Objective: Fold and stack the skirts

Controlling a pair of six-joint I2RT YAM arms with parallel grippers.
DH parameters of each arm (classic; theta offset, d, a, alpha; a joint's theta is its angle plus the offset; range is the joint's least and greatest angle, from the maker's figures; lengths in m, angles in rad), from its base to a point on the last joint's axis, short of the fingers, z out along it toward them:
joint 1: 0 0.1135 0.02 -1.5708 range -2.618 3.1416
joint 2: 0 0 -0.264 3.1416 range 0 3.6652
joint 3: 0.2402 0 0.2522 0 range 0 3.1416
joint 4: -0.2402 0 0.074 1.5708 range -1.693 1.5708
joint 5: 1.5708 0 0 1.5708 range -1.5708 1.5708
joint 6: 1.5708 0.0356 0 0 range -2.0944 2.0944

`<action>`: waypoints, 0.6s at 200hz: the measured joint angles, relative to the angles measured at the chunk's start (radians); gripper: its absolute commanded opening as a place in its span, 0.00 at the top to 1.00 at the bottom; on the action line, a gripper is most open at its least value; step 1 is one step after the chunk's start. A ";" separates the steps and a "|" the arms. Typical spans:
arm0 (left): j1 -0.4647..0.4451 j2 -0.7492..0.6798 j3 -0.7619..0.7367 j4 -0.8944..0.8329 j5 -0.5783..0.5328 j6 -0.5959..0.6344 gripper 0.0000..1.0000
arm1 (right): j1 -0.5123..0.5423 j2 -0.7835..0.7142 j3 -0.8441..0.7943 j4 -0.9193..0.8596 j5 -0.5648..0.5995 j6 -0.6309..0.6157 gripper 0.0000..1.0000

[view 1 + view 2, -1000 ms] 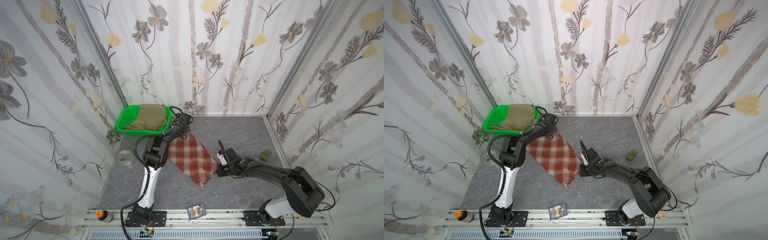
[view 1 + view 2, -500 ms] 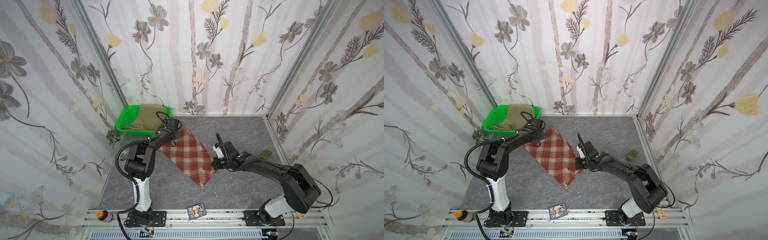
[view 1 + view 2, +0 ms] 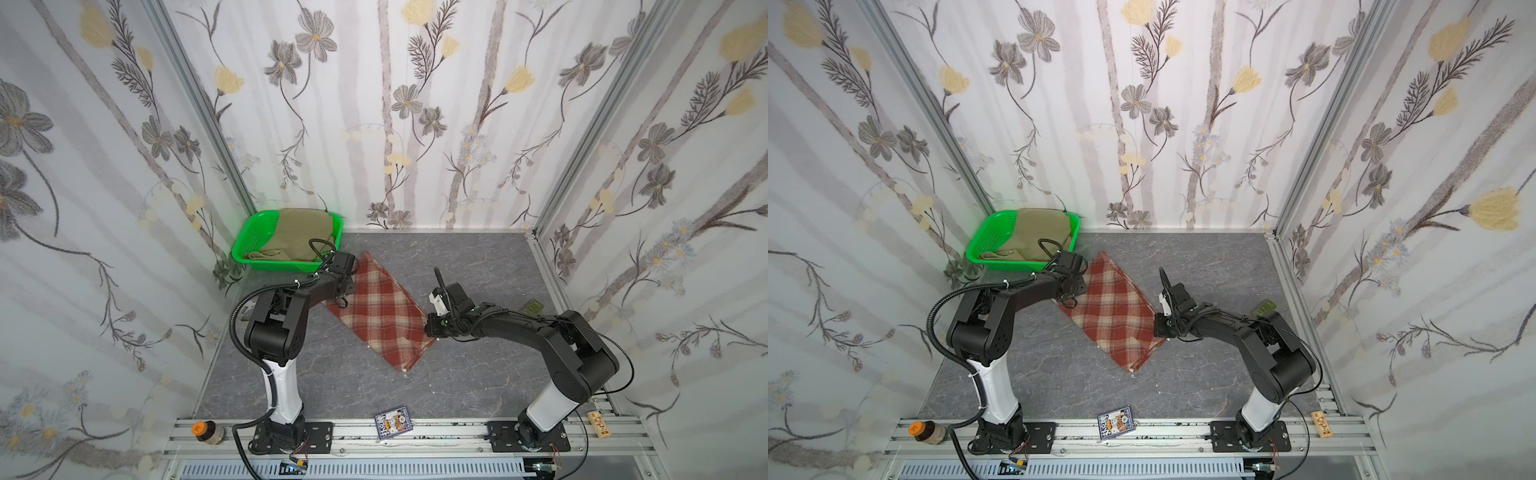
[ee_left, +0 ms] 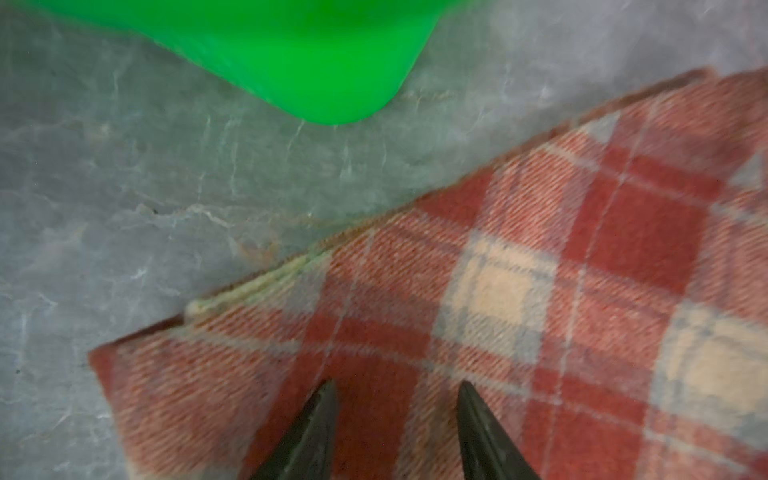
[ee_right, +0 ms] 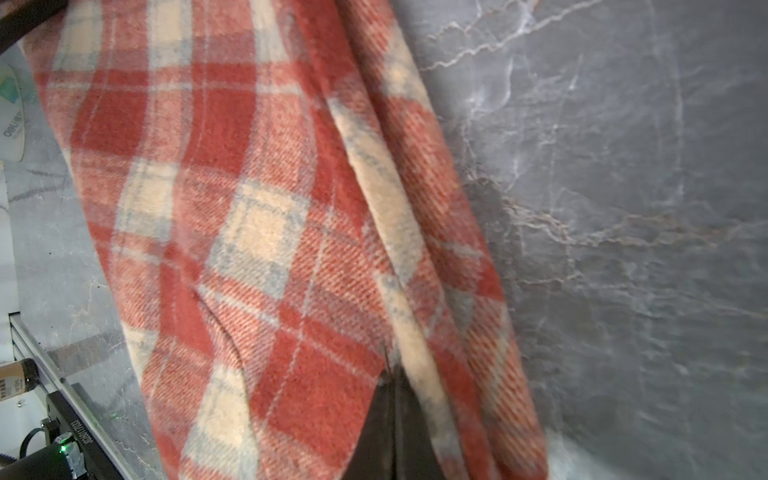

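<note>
The plaid skirt [image 3: 382,311] [image 3: 1113,316] lies folded and slantwise on the grey table. The khaki skirt [image 3: 299,232] [image 3: 1038,230] sits bunched in the green basket [image 3: 249,245] [image 3: 984,241]. My left gripper [image 3: 345,291] [image 3: 1073,291] hovers over the plaid skirt's corner nearest the basket. In the left wrist view that gripper [image 4: 397,384] is open, with red cloth [image 4: 540,291] under the gap. My right gripper [image 3: 428,330] [image 3: 1156,328] rests at the skirt's right edge. In the right wrist view it [image 5: 390,370] is shut, its tips against a raised fold of the plaid [image 5: 249,208].
The basket's corner [image 4: 291,54] lies just beyond the left gripper. A card pack [image 3: 392,422] and a brown bottle [image 3: 208,432] sit on the front rail. A small green item [image 3: 534,307] lies at the right wall. Patterned walls close three sides.
My left arm pulled back from the basket's edge, bringing its gripper over the plaid skirt's corner with its jaws closer together. The right gripper shifted slightly along the skirt's right edge, still shut.
</note>
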 measured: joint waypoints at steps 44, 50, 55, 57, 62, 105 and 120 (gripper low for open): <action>-0.005 -0.072 -0.103 0.033 0.008 -0.006 0.51 | -0.047 0.048 0.038 -0.006 0.007 0.000 1.00; -0.006 -0.088 -0.123 0.034 0.008 -0.008 0.50 | -0.055 0.057 0.048 -0.007 0.013 0.000 1.00; -0.008 -0.104 -0.142 0.033 0.012 -0.010 0.50 | -0.060 0.064 0.056 -0.009 0.015 0.000 1.00; -0.008 -0.111 -0.150 0.033 0.012 -0.012 0.50 | -0.063 0.067 0.061 -0.010 0.016 0.000 1.00; -0.010 -0.126 -0.168 0.032 0.016 -0.017 0.50 | -0.069 0.075 0.070 -0.013 0.019 -0.001 1.00; -0.039 -0.280 -0.325 0.022 0.085 -0.069 0.48 | -0.123 0.138 0.155 -0.021 0.050 -0.027 1.00; -0.045 -0.340 -0.359 0.009 0.106 -0.085 0.47 | -0.128 0.138 0.174 -0.043 0.076 -0.039 1.00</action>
